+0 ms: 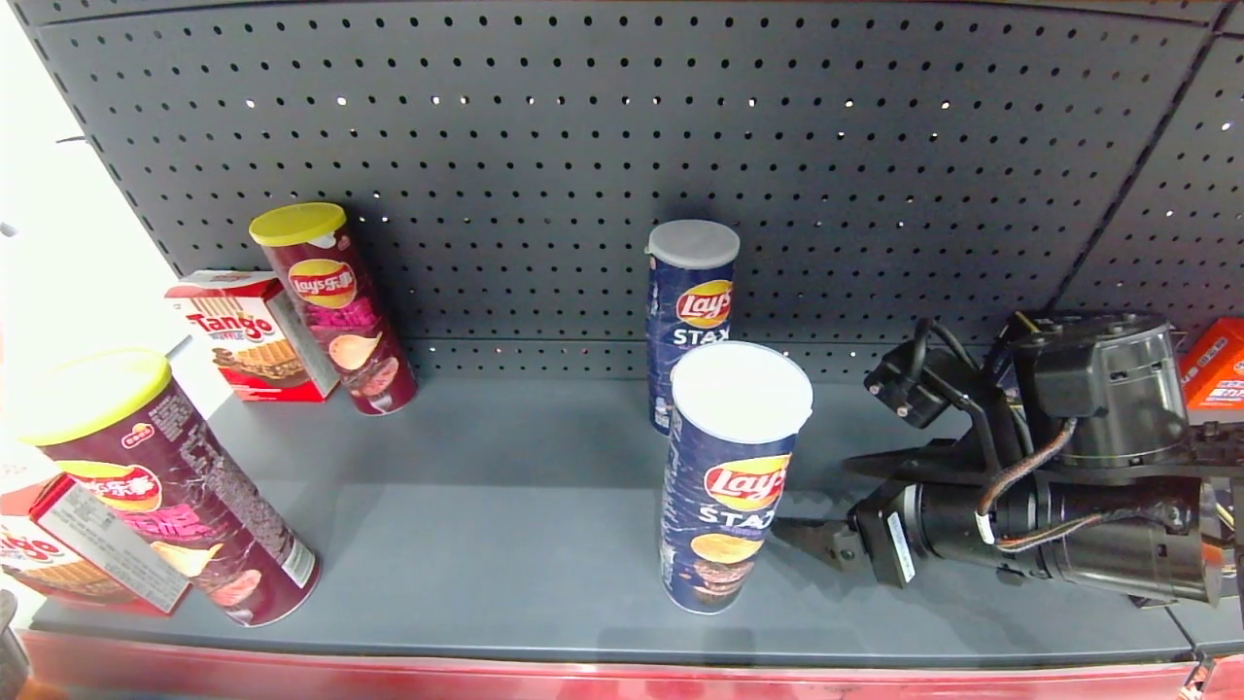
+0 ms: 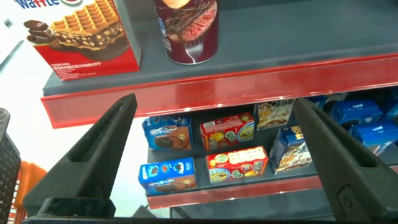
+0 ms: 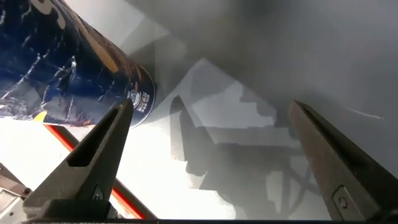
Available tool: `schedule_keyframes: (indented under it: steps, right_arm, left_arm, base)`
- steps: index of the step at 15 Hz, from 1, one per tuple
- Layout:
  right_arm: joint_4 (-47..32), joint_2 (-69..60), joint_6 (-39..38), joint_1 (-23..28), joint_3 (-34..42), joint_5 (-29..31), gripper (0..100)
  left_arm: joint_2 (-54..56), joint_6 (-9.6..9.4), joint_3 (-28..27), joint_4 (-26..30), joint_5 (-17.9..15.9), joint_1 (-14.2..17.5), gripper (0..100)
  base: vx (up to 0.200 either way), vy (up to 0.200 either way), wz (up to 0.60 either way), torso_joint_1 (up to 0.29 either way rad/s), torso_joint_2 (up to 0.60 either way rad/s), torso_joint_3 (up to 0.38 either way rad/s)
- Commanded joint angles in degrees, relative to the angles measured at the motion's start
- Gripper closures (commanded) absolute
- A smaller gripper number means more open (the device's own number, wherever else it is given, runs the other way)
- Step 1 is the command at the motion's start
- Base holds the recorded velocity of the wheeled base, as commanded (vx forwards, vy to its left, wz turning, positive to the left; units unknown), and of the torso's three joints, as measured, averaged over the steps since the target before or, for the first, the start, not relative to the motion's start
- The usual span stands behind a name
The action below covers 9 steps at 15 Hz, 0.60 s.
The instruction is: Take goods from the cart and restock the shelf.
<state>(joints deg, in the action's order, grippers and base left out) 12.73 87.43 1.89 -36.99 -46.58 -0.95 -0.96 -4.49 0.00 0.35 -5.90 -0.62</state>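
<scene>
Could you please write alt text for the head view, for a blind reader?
The open right gripper is just right of an upright blue chip can on a grey shelf, another blue can behind it. Maroon cans and wafer boxes stand farther left.

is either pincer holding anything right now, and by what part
Nothing is held. The right pincer is open beside the front blue can; the left pincer is open and empty.

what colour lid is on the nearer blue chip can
White plastic lid, clearest in the head view.
</scene>
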Motion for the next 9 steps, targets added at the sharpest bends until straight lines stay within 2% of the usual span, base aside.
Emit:
schedule_keyframes:
  steps: [1, 9]
  right_arm:
    - [0.02, 0.28, 0.04, -0.46, 0.00, -0.02, 0]
    - [-0.07, 0.28, 0.04, -2.04, 0.35, -0.02, 0]
  left_arm:
    - [-0.09, 0.00, 0.00, 0.00, 0.01, 0.01, 0]
    - [-0.09, 0.00, 0.00, 0.00, 0.01, -0.08, 0]
  base:
    - [0.000, 0.000, 0.00, 0.000, 0.00, 0.000]
    - [0.000, 0.000, 0.00, 0.000, 0.00, 0.000]
